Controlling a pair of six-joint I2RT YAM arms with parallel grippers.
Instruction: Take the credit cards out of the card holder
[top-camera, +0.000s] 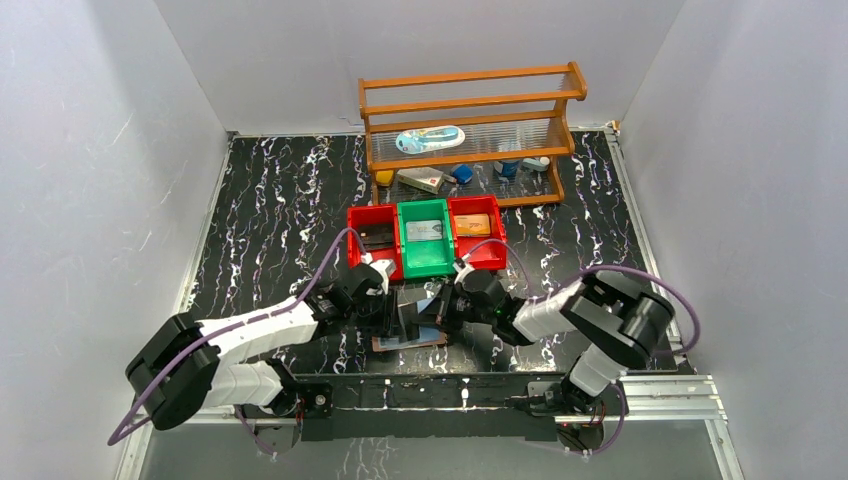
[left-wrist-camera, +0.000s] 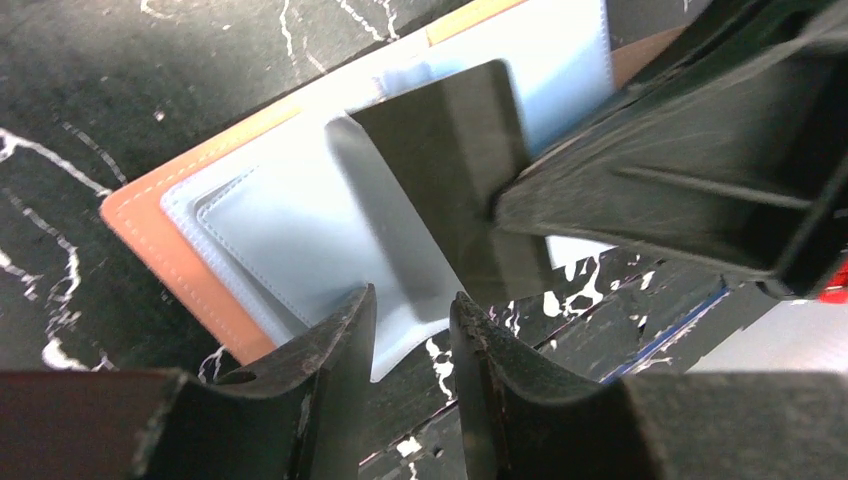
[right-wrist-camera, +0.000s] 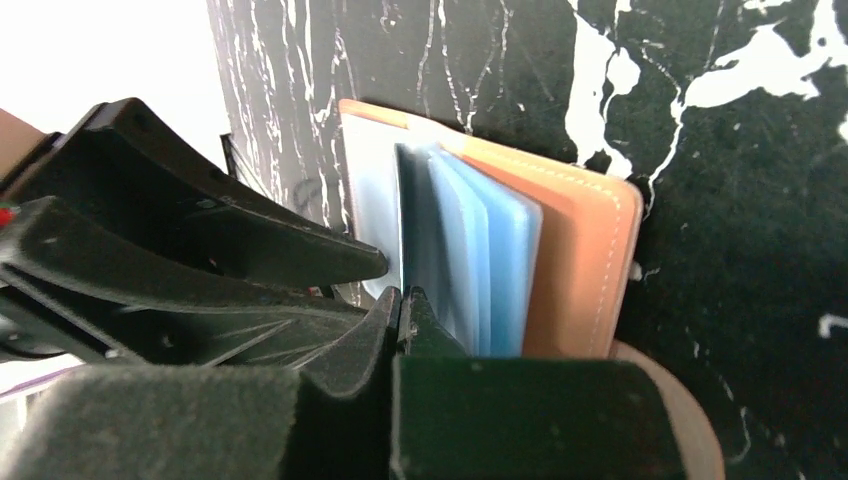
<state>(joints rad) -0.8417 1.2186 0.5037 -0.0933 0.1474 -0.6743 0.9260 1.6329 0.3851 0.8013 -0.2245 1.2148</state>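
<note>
Pinkish-brown holder (top-camera: 408, 343) lay open just on the near side of the green bin (top-camera: 427, 268), its pale blue sleeves (left-wrist-camera: 290, 230) fanned upward. The right claw (right-wrist-camera: 400, 305) was shut on one edge of a dark card (left-wrist-camera: 440, 170), which stood tilted and partly out of a sleeve. The left claw (left-wrist-camera: 412, 305) was partly open, with a sleeve edge lying in the gap between its fingers. Whether it pinned the holder could not be told.

Likely faults:
- **Holder lifting or dragging.** If the left claw did not hold it down, the holder might rise or slide with the card, since the sleeve probably grips the plastic.
- **Card slipping.** The right claw held the card only near one edge, so a skewed pull might twist it free or jam it in the sleeve mouth.
- **Claws colliding.** The two claws were close together over the holder, and a wide withdrawal could knock one against the other.

The tabletop (top-camera: 270, 200) was black with white marble veining, hard and probably slick. The green bin stood between two red bins, and each of the three held a flat item. Beyond the green bin stood a wooden rack (top-camera: 470, 76) with small objects on it. Plain pale walls (top-camera: 110, 150) enclosed the tabletop on three sides.
</note>
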